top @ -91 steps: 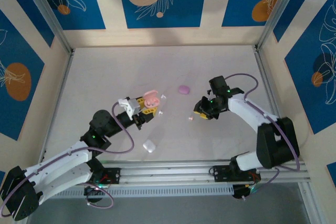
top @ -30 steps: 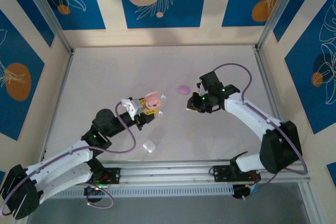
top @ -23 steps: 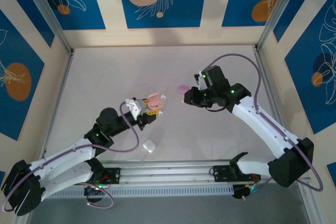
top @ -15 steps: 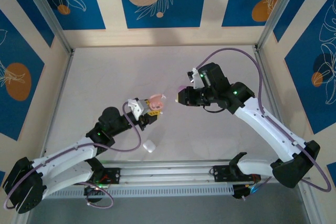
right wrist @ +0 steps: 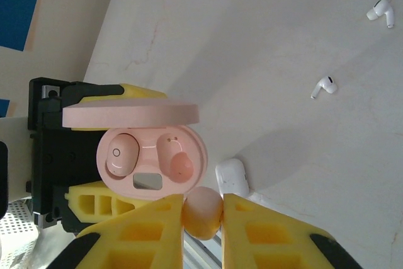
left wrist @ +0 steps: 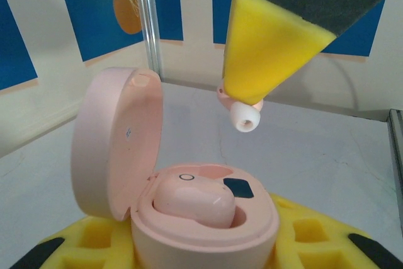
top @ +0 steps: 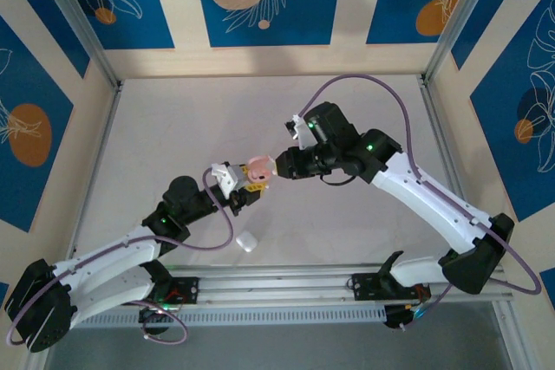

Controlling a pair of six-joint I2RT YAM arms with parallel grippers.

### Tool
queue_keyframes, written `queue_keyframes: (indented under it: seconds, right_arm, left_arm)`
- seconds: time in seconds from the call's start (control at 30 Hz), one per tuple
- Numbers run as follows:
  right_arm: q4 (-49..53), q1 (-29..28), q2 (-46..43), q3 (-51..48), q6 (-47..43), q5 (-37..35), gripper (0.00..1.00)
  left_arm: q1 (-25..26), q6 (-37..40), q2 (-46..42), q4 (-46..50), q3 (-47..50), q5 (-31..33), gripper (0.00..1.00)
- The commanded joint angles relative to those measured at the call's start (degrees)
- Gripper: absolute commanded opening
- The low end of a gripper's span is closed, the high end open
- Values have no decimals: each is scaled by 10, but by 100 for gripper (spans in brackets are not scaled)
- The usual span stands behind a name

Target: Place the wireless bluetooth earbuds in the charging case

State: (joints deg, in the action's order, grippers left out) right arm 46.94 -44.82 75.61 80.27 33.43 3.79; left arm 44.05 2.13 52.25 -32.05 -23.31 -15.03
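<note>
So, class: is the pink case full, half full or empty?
Half full: the open pink case has one earbud seated; its other pocket is bare, the second earbud in the right gripper.

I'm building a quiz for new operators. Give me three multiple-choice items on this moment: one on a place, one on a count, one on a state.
1. Where is the pink case?
A) in the left gripper
B) flat on the table
C) on the front rail

2. How many buds sit in that case?
A) none
B) one
C) two

3. Its lid is:
A) shut
B) open
C) taken off

Key:
1 A: in the top view the case is clamped at that arm's tip.
2 B: one pink bud is seated and the other socket is empty.
3 B: the lid stands up from the hinge.
</note>
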Motion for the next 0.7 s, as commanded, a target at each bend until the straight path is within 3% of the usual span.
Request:
queue_keyframes:
  seconds: [0.0, 0.67]
  right_arm:
    - [12, -7, 7, 23, -12, -1, 20]
    - [51, -28, 49, 60, -28, -29, 20]
  left_arm:
    - [4, 14, -2, -4, -22, -19, 33]
    - [7, 10, 0, -8, -26, -26, 33]
